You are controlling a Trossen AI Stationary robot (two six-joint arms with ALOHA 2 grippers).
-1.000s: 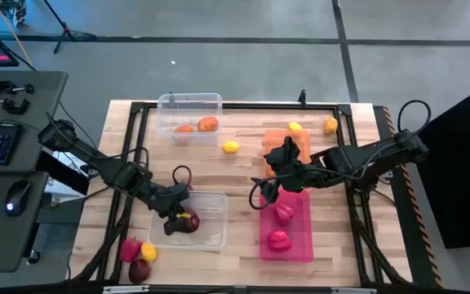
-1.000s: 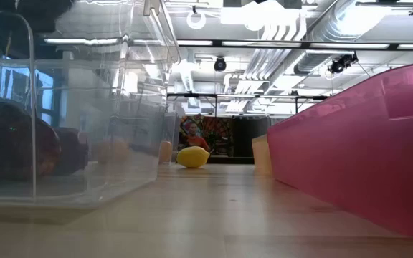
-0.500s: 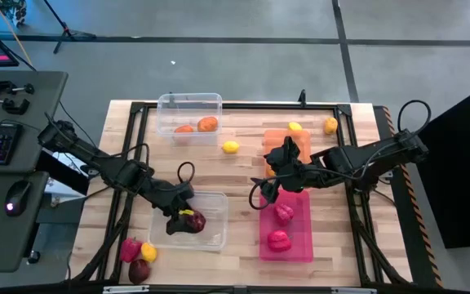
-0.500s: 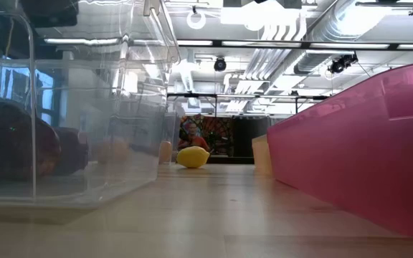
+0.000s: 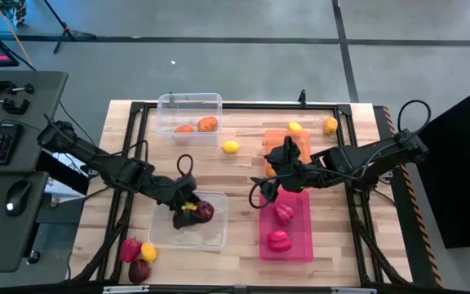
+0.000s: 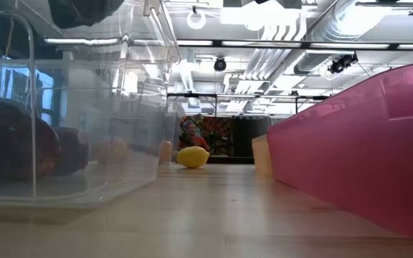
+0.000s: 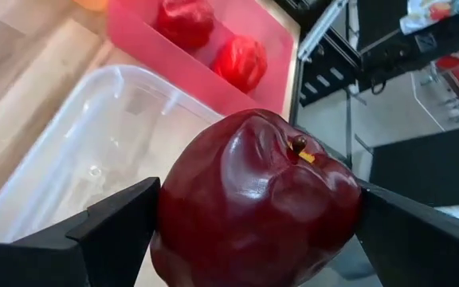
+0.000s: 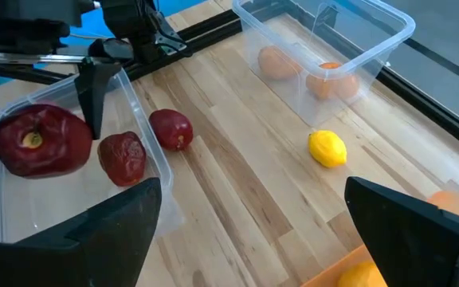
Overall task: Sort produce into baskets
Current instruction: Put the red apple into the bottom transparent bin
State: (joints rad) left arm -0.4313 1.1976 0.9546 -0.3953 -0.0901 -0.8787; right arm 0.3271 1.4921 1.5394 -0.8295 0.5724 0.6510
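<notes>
My left gripper [image 5: 192, 210] is shut on a dark maroon apple [image 5: 206, 211] above the near clear bin [image 5: 210, 241]; the apple fills the left wrist view [image 7: 253, 199]. Two more maroon pieces [image 8: 122, 157] [image 8: 171, 129] lie at that bin's far wall, one inside it and one outside. My right gripper [image 5: 269, 186] hangs open and empty between the orange bin [image 5: 300, 140] and the pink bin [image 5: 304, 237]. The pink bin holds two pink-red pieces [image 5: 284, 212]. The far clear bin [image 5: 189, 104] holds two orange pieces [image 5: 208, 124]. My left gripper pinches the apple between its two fingers, one on each side [image 7: 174, 223] of its body. The fingers come slanting down from the table's left. The stem dimple [image 7: 297, 147] faces the wrist. The apple is lifted clear above the clear bin.
A lemon [image 5: 231, 147] lies on the bare table between the bins. A yellow piece [image 5: 294, 126] sits at the orange bin's far end, and an orange-yellow one [image 5: 330, 125] beside it. Pink-red, yellow and maroon pieces [image 5: 139, 260] lie at the near left corner.
My left gripper has carried the maroon apple toward the table's right edge and a little toward the far edge, over the near clear bin, and is still shut on it. My right gripper has kept still.
</notes>
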